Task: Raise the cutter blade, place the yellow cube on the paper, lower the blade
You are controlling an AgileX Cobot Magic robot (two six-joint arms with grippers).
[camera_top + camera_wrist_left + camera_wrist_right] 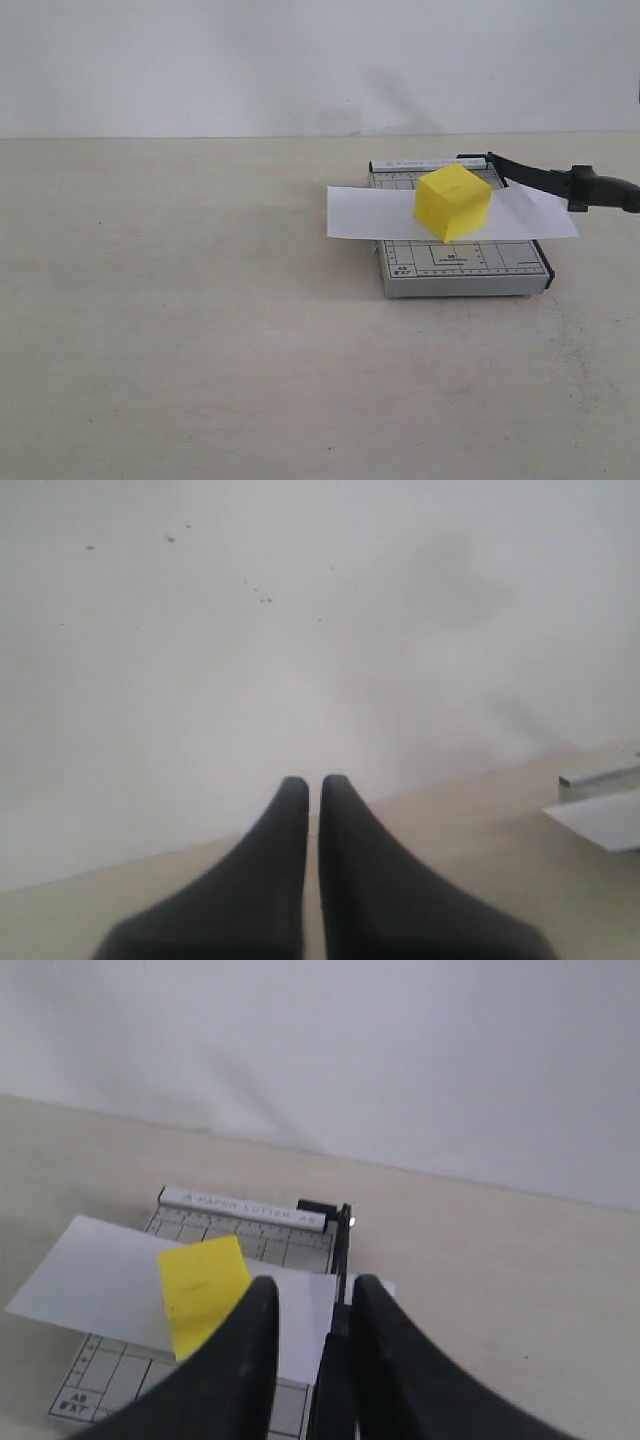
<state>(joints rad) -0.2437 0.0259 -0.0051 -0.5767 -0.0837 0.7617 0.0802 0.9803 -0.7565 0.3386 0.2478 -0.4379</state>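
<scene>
The yellow cube (pixel 453 202) (pixel 203 1290) rests on the white paper (pixel 360 212) (pixel 100 1280), which lies across the grey gridded trimmer base (pixel 460 268) (pixel 250 1205). The cutter blade (pixel 530 175) (pixel 343 1250) is raised at a shallow slant, its thick handle (pixel 605 190) hanging beyond the base's right side. My right gripper (pixel 315 1295) is open and is still short of the handle, which lies beyond its fingers. My left gripper (pixel 313 780) is shut on nothing, away from the trimmer. Neither arm shows in the exterior view.
The trimmer sits right of centre on a pale tabletop (pixel 200 330), with a white wall (pixel 300 60) close behind it. A corner of the paper (pixel 605 825) and of the base (pixel 600 778) shows at the edge of the left wrist view.
</scene>
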